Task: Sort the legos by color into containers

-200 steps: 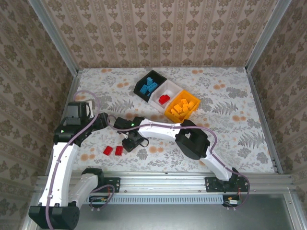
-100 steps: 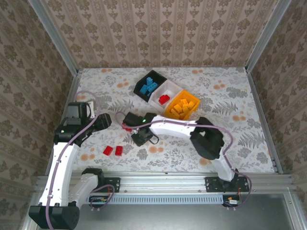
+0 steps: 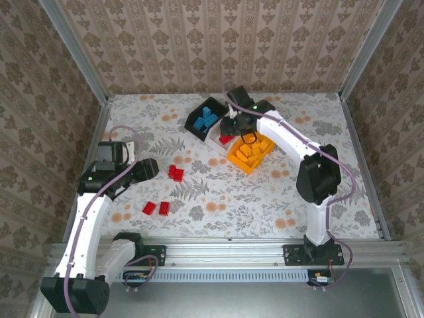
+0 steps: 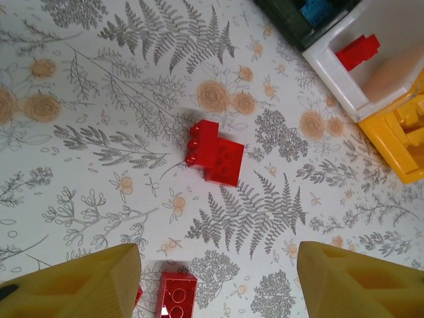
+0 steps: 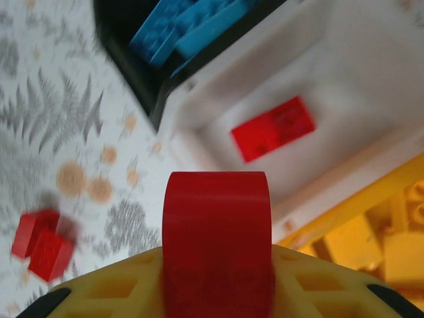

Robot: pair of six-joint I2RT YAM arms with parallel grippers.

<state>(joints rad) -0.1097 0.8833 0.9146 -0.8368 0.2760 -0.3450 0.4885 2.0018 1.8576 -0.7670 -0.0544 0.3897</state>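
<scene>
My right gripper (image 3: 236, 124) is clamped on a red lego (image 5: 216, 225) and hangs over the white bin (image 5: 344, 79), where one red brick (image 5: 273, 128) already lies. The wrist view is blurred, so it may sit nearer the rim. My left gripper (image 4: 216, 265) stands about half open, holding nothing, above two touching red legos (image 4: 213, 152) on the table (image 4: 79, 132).

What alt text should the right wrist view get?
The right gripper grips a red brick by the white bin, where a second red brick lies. The black bin with blue bricks is upper left, the orange bin lower right, and loose red bricks lie on the table lower left.
</scene>
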